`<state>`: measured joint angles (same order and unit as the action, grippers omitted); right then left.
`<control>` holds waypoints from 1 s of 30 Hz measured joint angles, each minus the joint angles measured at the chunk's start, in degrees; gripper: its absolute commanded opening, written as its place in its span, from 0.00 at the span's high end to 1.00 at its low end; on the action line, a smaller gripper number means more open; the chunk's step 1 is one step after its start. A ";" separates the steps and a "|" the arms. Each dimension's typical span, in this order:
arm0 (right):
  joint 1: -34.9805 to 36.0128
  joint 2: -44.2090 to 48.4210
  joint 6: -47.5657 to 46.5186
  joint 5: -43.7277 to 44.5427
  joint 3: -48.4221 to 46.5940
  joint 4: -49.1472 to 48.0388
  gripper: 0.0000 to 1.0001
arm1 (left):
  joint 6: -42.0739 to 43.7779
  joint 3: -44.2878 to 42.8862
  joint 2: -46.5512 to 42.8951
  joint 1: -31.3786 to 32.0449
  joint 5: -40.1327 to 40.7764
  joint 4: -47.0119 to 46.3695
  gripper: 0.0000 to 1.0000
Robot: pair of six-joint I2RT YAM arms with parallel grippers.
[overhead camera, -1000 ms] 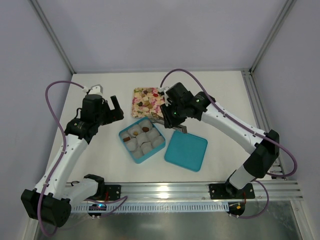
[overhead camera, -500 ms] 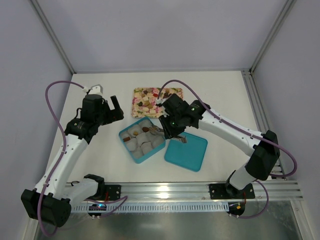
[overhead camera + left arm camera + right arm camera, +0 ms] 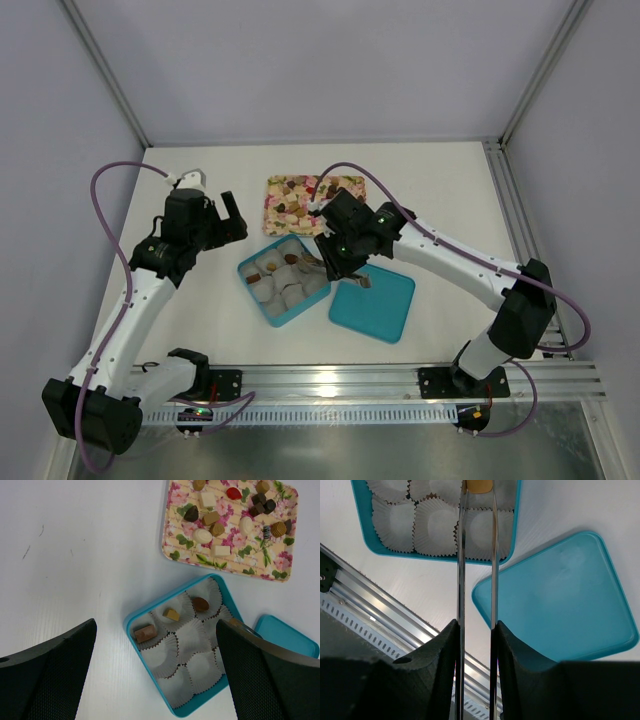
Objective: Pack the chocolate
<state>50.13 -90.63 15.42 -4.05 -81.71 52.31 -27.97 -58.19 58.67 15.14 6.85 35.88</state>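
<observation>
Several chocolates (image 3: 300, 195) lie on a floral tray (image 3: 172, 555). A teal box (image 3: 268, 310) of white paper cups holds three chocolates (image 3: 145, 632) in its far cups. My right gripper (image 3: 476, 625) is shut on metal tongs (image 3: 461, 555). The tongs pinch a tan chocolate (image 3: 480, 485) over the box's right-hand cups. In the top view the right gripper (image 3: 340, 255) is at the box's right edge. My left gripper (image 3: 228, 215) is open and empty, high to the left of the box; its fingers (image 3: 50, 675) frame the box in the left wrist view.
The teal lid (image 3: 372, 302) lies flat to the right of the box, also in the right wrist view (image 3: 560, 595). An aluminium rail (image 3: 400, 380) runs along the near table edge. Frame posts stand at the back corners.
My right gripper has moved from the tray's near edge down to the box, carrying the tan chocolate in the tongs. The left arm has not moved.
</observation>
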 measured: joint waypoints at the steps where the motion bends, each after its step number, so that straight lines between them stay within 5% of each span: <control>1: 0.02 -0.04 0.00 0.02 0.00 -0.02 0.63 | 0.00 0.00 0.00 0.00 0.00 0.00 0.00; 30: 0.66 -0.17 -0.22 1.16 -0.07 0.04 0.58 | 0.00 0.00 0.00 0.00 0.00 0.00 0.00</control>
<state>50.78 -90.80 15.20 -2.90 -81.78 52.36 -27.97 -58.19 58.67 15.14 6.85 35.88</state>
